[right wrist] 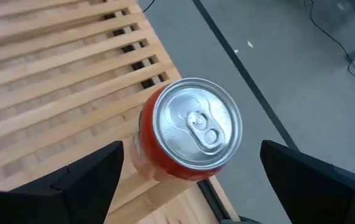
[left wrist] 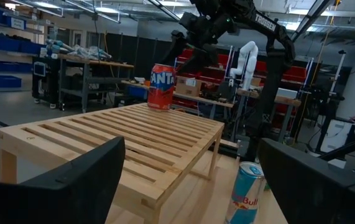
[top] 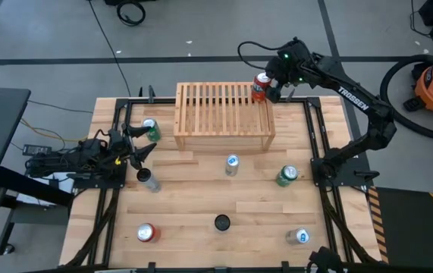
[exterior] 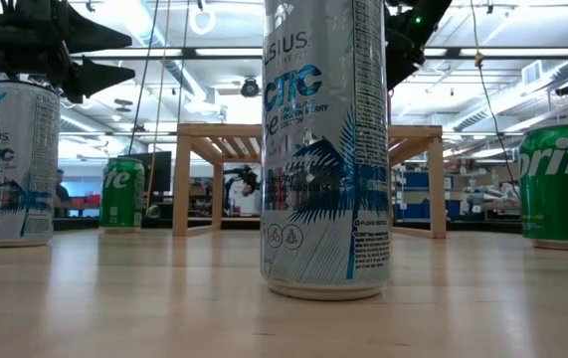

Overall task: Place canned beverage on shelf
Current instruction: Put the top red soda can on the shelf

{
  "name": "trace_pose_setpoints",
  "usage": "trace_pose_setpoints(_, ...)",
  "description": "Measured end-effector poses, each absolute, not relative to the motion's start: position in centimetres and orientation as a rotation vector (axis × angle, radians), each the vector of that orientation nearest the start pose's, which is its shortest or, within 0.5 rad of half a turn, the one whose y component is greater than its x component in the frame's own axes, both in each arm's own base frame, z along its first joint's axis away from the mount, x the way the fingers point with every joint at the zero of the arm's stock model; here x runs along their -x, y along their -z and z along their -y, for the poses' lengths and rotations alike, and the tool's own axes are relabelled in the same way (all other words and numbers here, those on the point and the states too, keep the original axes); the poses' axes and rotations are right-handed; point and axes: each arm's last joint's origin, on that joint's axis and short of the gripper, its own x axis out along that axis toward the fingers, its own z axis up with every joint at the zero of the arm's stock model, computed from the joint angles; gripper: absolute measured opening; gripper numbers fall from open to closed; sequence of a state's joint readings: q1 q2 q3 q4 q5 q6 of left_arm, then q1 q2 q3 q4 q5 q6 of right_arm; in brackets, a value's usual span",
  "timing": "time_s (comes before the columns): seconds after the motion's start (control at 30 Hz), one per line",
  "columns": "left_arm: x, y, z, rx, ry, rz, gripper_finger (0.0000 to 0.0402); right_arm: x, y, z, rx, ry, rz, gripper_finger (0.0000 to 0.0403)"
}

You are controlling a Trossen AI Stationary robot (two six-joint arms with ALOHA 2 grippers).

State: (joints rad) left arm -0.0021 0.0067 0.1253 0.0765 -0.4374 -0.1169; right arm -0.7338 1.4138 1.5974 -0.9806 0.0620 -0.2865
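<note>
One orange can (top: 259, 87) is stood upright on the far right corner of the shelf (top: 224, 115), close to the edge of the slatted top, and it is framed by the right jaws (top: 271, 82), which are spread wide with a clear gap on both sides of the can, so nothing is gripped. In the right wrist view the can's silver lid (right wrist: 196, 119) is seen directly below and between the two dark fingers (right wrist: 78, 177). The corner spot appears to have been chosen so that the remaining slats are left free for further cans; the can is judged to be delivered already, with only a withdrawal of the arm required.

The left jaws (top: 136, 144) are held open and empty over the desk (top: 193, 212), beside the left end of the shelf, in what is judged a waiting pose. A green can (top: 150, 129) is stood just beside them, and a slim silver can (top: 148, 180) is lying close on the other side.

Eight cans are counted in the high view: one on the shelf and seven on the desk, including two green, one red (top: 146, 233), and a dark-topped one (top: 222, 222). One shelf and two arms are present.
</note>
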Motion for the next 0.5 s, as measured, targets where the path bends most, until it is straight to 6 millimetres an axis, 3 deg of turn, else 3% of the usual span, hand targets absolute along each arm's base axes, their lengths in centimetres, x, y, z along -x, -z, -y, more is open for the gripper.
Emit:
trace_pose_setpoints(0.23,-8.4,-21.2,-1.2,0.158,-0.423,0.217,0.0369,-20.2,-40.3,18.2,-0.23,0.774,-0.767,0.0388)
trace_pose_setpoints(0.5,-8.4,-21.2,-1.2,0.158,-0.422,0.217,0.0369,-21.4,-40.7,17.6,-0.335,0.946,-0.635,0.0387)
